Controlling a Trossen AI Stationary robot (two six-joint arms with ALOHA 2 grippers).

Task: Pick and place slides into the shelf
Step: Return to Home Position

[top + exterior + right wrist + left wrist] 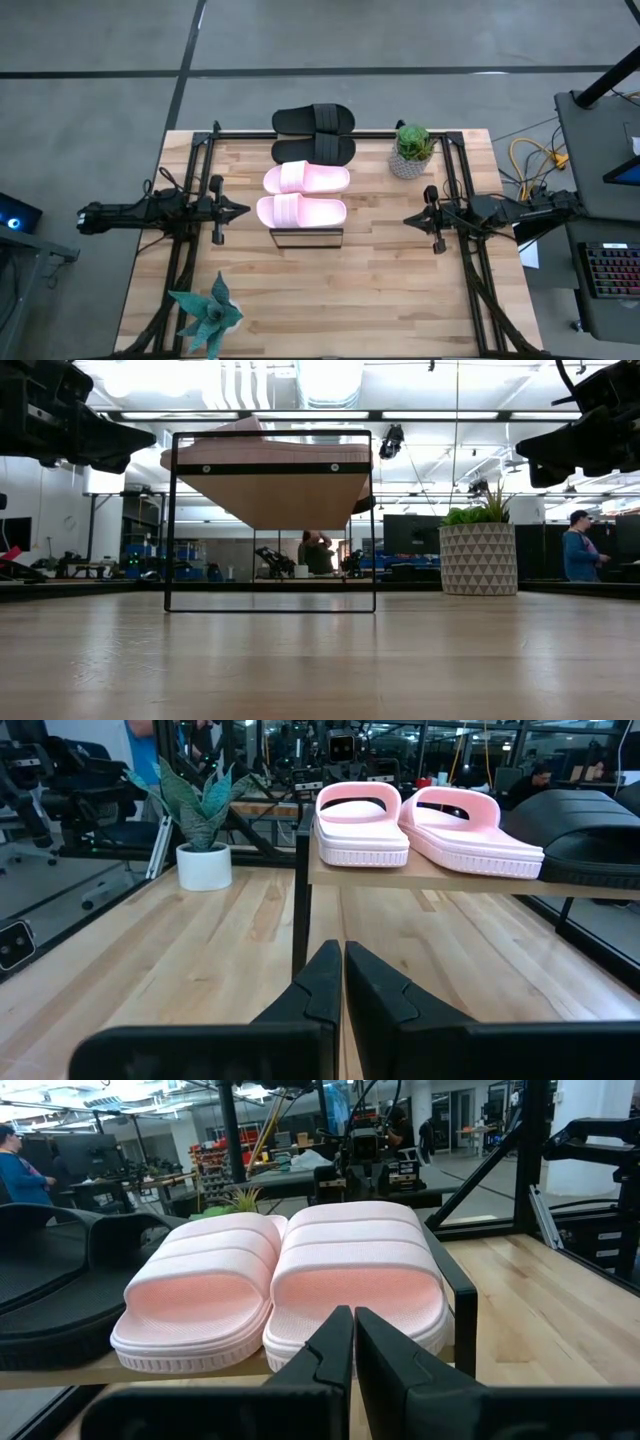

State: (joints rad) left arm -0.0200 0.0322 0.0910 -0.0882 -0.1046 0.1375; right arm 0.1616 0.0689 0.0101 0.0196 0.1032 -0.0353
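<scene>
Black slides (313, 120) and pink slides (305, 178) all sit on the shelf (400, 878), black pair at its far end. You have left gripper (240, 210) and right gripper (408, 217) clenched on nothing, flanking the shelf above the counter (380, 290).

1. The shelf (306, 238) stands in the middle of the table (380, 300) and reaches its far edge.
2. Four slides lie side by side on the shelf: the near pair (305, 188) in front, the far pair (314, 128) behind it.
3. My left gripper (243, 210) is left of the shelf and my right gripper (408, 217) is right of it, both apart from it.
4. A potted plant (412, 150) stands right of the far pair. A second plant (208, 312) stands at the near left corner.
</scene>
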